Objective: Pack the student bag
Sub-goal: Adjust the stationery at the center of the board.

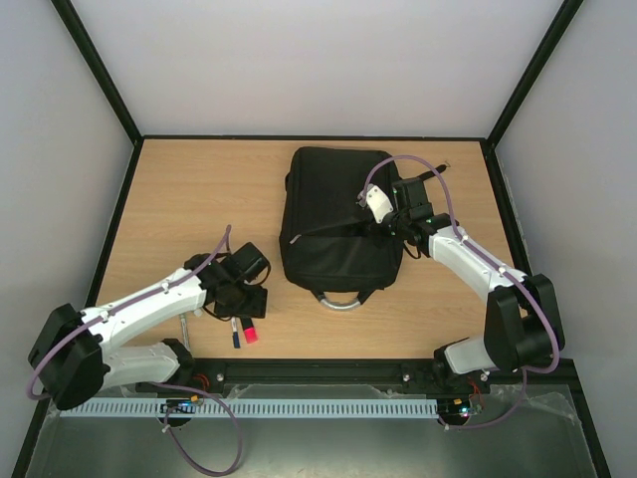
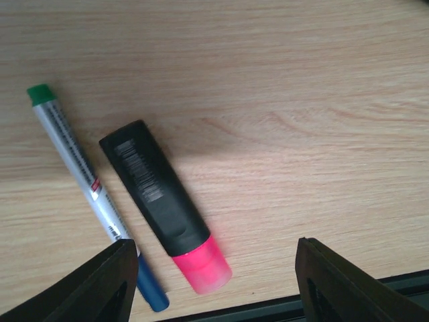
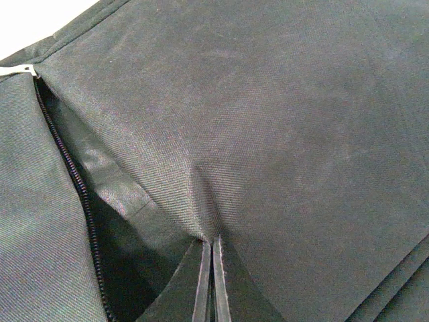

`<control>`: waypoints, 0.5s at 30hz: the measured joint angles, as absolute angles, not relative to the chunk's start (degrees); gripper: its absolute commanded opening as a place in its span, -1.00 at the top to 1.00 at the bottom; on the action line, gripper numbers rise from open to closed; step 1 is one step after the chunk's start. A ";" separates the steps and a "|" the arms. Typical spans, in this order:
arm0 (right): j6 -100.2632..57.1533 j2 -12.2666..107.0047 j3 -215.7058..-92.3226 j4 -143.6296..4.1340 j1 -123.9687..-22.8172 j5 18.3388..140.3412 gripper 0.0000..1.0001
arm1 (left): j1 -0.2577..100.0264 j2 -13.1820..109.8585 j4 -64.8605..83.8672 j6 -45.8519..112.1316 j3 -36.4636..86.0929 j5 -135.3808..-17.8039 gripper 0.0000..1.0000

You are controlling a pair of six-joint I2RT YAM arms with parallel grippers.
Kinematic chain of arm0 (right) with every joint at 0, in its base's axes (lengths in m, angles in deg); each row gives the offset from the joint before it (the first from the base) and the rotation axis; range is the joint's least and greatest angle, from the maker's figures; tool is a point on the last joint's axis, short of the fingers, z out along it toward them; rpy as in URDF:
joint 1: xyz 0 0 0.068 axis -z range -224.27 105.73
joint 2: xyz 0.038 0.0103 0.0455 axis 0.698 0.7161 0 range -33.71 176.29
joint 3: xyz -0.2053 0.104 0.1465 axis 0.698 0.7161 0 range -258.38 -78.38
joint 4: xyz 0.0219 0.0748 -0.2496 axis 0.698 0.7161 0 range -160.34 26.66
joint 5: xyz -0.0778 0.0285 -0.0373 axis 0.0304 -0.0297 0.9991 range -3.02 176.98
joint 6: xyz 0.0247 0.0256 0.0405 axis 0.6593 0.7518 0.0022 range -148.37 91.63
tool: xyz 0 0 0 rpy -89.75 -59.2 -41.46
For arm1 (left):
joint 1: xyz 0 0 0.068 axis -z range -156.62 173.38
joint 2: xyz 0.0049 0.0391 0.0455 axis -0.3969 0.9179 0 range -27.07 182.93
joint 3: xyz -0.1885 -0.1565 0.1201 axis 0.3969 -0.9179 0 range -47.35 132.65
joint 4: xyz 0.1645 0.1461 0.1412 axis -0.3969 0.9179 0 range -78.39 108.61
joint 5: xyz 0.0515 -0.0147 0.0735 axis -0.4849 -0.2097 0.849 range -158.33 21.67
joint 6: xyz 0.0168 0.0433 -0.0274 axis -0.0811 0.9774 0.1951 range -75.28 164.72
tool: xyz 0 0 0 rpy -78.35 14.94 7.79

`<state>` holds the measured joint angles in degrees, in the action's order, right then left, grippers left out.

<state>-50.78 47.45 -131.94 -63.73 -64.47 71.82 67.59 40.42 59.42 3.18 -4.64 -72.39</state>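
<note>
The student bag [image 1: 333, 214] is a large black backpack lying flat mid-table, its grey loop handle [image 1: 340, 299] toward me. My right gripper [image 1: 382, 226] is shut on a fold of the bag's fabric [image 3: 221, 168] and lifts it; in the right wrist view the pocket's zip [image 3: 75, 188] gapes beside the pinch [image 3: 212, 243]. My left gripper [image 2: 214, 282] hangs open just above the table. A black highlighter with a pink cap [image 2: 161, 201] lies between its fingers [image 2: 100, 285], closer to the left one. A white pen with a green end [image 2: 77, 161] lies beside that finger.
The highlighter [image 1: 250, 335] and pen [image 1: 236, 333] lie close to the table's black front rail [image 1: 328, 370]. A black frame [image 1: 119, 209] borders the wooden table, with grey walls behind. Bare wood [image 2: 301, 100] stretches beyond the two pens.
</note>
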 measured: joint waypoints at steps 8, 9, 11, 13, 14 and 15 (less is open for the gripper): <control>-50.78 47.48 -131.94 -63.73 -64.45 71.60 0.98 | 67.57 42.40 61.80 1.28 -5.07 -73.37 -0.02; -50.78 47.48 -131.94 -63.73 -64.39 71.58 0.98 | 67.57 42.45 61.69 1.13 -5.49 -73.74 -0.02; -50.78 47.48 -131.94 -63.73 -64.32 71.56 0.98 | 67.57 42.60 61.26 0.95 -6.32 -74.24 -0.02; -50.78 47.48 -131.94 -63.73 -64.14 71.50 0.98 | 67.57 43.43 60.80 0.97 -7.08 -74.46 -0.02; -50.81 47.48 -131.94 -63.73 -64.12 71.36 0.98 | 67.57 44.17 60.47 0.97 -7.32 -74.51 -0.02; -50.78 47.48 -131.94 -63.73 -64.10 71.28 0.98 | 67.57 44.74 60.16 0.99 -7.48 -74.53 -0.02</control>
